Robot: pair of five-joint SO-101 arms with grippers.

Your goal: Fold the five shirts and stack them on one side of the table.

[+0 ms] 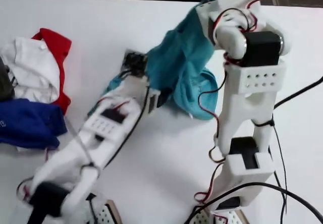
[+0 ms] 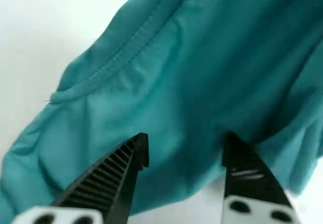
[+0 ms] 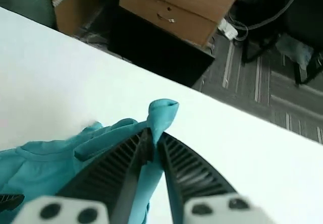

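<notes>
1. The teal shirt [image 1: 181, 67] hangs bunched in the upper middle of the high view. Its top corner is lifted close to the desk's far edge, and its lower folds rest on the desk [image 1: 166, 168].
2. The right pincer [image 3: 154, 135] is pressed together on a corner of the teal shirt, with a tuft of cloth poking out past its tips. Its arm stands at the right of the high view.
3. The left pincer [image 2: 185, 146] is spread, with teal cloth just ahead of its fingers; whether they touch it cannot be told. In the high view it sits at the shirt's left side, near mid-frame.
4. Bare desk lies open in the lower middle between the two arms, along the upper left, and at the far right, where black cables [image 1: 298, 98] cross it.
5. At the left edge of the frame a white shirt [image 1: 30, 67], a red shirt [image 1: 58, 45] and a blue shirt [image 1: 28, 123] lie heaped together, touching.
6. Count: four shirts told apart by colour, one of each; two arms; two pincers.
7. Beyond the desk's far edge stands a wooden drawer cabinet [image 3: 176, 4].
</notes>
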